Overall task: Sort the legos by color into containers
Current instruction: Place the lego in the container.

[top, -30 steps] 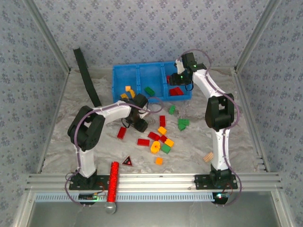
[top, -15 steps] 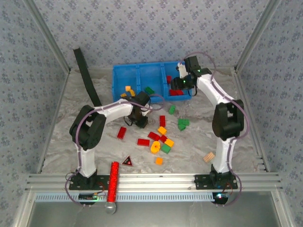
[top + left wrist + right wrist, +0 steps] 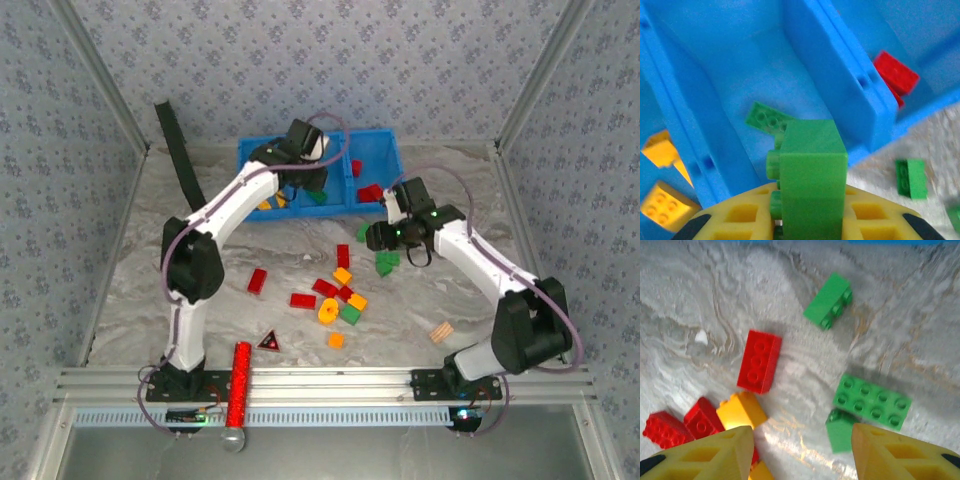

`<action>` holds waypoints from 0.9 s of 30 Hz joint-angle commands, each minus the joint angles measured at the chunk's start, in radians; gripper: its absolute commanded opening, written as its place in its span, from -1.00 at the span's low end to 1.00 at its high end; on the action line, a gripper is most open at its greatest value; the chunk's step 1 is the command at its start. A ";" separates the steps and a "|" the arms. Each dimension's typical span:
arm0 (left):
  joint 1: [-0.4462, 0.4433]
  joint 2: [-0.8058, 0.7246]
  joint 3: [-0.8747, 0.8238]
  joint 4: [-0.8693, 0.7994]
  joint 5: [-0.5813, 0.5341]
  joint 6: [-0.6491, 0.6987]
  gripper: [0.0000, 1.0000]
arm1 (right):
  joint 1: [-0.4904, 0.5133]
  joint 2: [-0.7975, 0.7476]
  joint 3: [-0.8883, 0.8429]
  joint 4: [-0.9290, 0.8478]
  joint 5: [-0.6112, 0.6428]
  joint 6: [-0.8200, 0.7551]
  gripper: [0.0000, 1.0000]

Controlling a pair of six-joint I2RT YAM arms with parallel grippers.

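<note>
A marbled counter (image 3: 150,280) is pictured carrying a blue tray (image 3: 243,165) of three compartments at its far side. The left arm (image 3: 225,205) is stretched out to the tray, its jaws clamped on a green lego (image 3: 812,185) held over the middle compartment, where a flat green lego (image 3: 767,118) lies. The right arm (image 3: 480,255) is held low just in front of the tray, its jaws parted above a green plate (image 3: 872,402) and a red lego (image 3: 760,361) on the counter. Yellow legos (image 3: 660,200) are seen in the left compartment, red ones (image 3: 896,75) in the right.
</note>
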 commanded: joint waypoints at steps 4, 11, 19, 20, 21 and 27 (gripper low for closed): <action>0.029 0.288 0.363 -0.175 -0.055 -0.062 -0.65 | 0.058 -0.109 -0.054 -0.028 0.038 0.103 0.18; 0.074 0.490 0.597 -0.254 -0.042 -0.079 -0.58 | 0.141 -0.123 -0.037 -0.033 0.086 0.169 0.30; 0.079 0.486 0.530 -0.234 0.017 -0.064 -0.56 | 0.156 -0.026 -0.018 0.059 0.086 0.178 0.39; 0.079 0.482 0.516 -0.229 0.018 -0.063 -0.56 | 0.156 -0.005 -0.009 0.069 0.080 0.174 0.39; 0.077 0.478 0.507 -0.226 0.020 -0.064 -0.56 | 0.158 0.013 0.001 0.075 0.077 0.171 0.39; 0.073 0.443 0.416 -0.190 0.036 -0.071 -0.43 | 0.169 0.122 0.067 0.108 0.068 0.146 0.40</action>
